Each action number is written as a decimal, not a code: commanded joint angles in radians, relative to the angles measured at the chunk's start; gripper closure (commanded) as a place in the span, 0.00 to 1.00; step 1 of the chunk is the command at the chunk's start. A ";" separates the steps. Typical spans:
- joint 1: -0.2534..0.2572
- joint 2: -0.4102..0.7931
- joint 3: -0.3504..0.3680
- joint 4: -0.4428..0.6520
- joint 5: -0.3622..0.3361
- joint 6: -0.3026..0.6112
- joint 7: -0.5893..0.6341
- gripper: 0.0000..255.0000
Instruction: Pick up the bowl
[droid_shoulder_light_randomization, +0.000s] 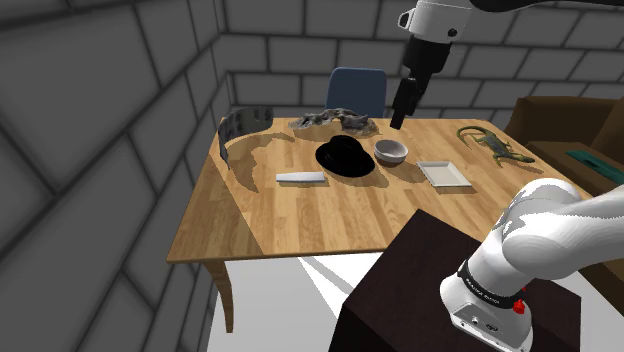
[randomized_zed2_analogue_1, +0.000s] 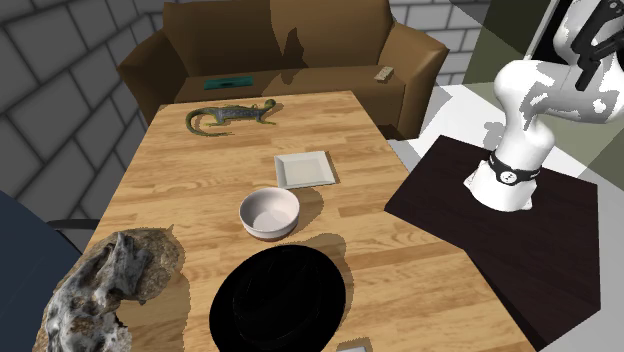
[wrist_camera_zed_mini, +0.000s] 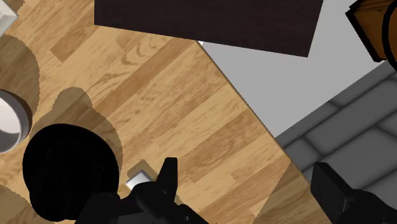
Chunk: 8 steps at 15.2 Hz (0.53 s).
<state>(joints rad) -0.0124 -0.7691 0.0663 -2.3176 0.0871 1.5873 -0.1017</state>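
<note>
The bowl (droid_shoulder_light_randomization: 391, 152) is small, white and round, and stands upright on the wooden table (droid_shoulder_light_randomization: 300, 220) between a black hat (droid_shoulder_light_randomization: 345, 158) and a white square plate (droid_shoulder_light_randomization: 444, 174). My black gripper (droid_shoulder_light_randomization: 398, 120) hangs in the air above and slightly behind the bowl, well clear of it. In the wrist view the gripper (wrist_camera_zed_mini: 248, 175) is open, its fingers (wrist_camera_zed_mini: 167, 181) wide apart with nothing between them; the bowl (wrist_camera_zed_mini: 9, 121) sits off to one side beyond the hat (wrist_camera_zed_mini: 70, 168). The second exterior view has the bowl (randomized_zed2_analogue_1: 269, 212) mid-table.
A green lizard figure (droid_shoulder_light_randomization: 492, 145), a grey rock (droid_shoulder_light_randomization: 335, 122), a flat grey slab (droid_shoulder_light_randomization: 301, 178) and a curved grey rack (droid_shoulder_light_randomization: 240, 125) also lie on the table. A blue chair (droid_shoulder_light_randomization: 357, 90) stands behind it, a brown sofa (randomized_zed2_analogue_1: 280, 45) at one end, my dark stand (randomized_zed2_analogue_1: 500, 230) beside it.
</note>
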 joint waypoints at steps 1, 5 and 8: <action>0.000 0.000 0.000 0.000 0.000 0.000 0.000 0.00; -0.026 0.032 -0.043 -0.073 -0.047 0.100 -0.059 0.00; -0.047 0.070 -0.077 -0.117 -0.081 0.179 -0.102 0.00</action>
<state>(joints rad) -0.0516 -0.7177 0.0027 -2.4247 0.0197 1.7376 -0.1864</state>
